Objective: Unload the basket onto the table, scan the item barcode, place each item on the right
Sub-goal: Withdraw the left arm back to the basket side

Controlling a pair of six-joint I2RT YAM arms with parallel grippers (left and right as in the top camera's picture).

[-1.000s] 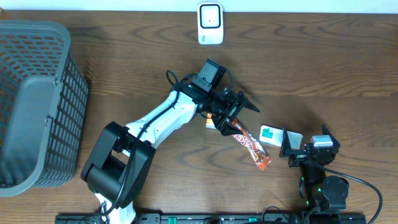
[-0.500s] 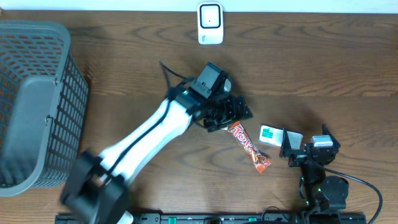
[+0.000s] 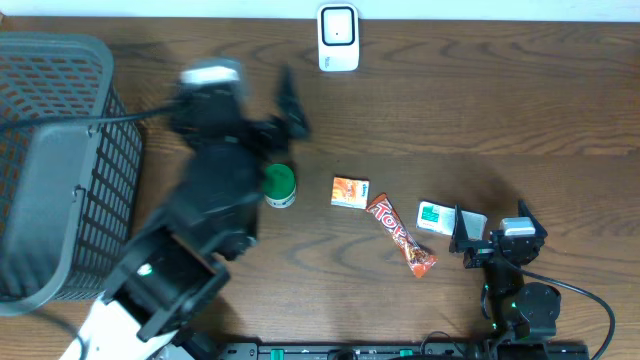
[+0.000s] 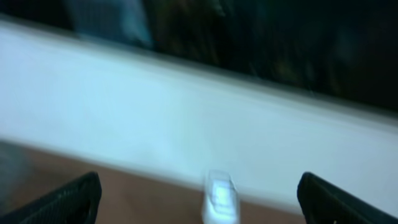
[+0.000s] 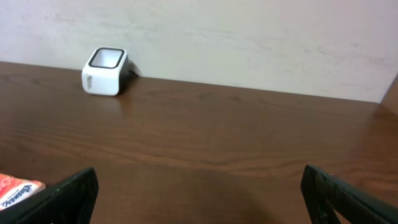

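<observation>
Left tool [image 4: 199,194] and right tool [image 5: 199,193] both gape, empty — the slim, glossy red snack bar [image 3: 402,236] lies flat on the wood-grain worktop [image 3: 500,100] between a small orange carton [image 3: 350,191] and a green-white packet [image 3: 434,215].

The left arm [image 3: 200,210] is seen reared up at the left of the scene, heavily blurred, with its white lower link at the near edge. The left gripper [image 3: 287,105] is pointed toward the far side; in its wrist view the fingertips [image 4: 74,196] are set wide apart at the two lower corners, empty. The right arm [image 3: 520,300] is folded low at the near right. The right gripper [image 3: 495,232] is likewise aimed far, its fingers [image 5: 68,193] spread fully and empty.
</observation>
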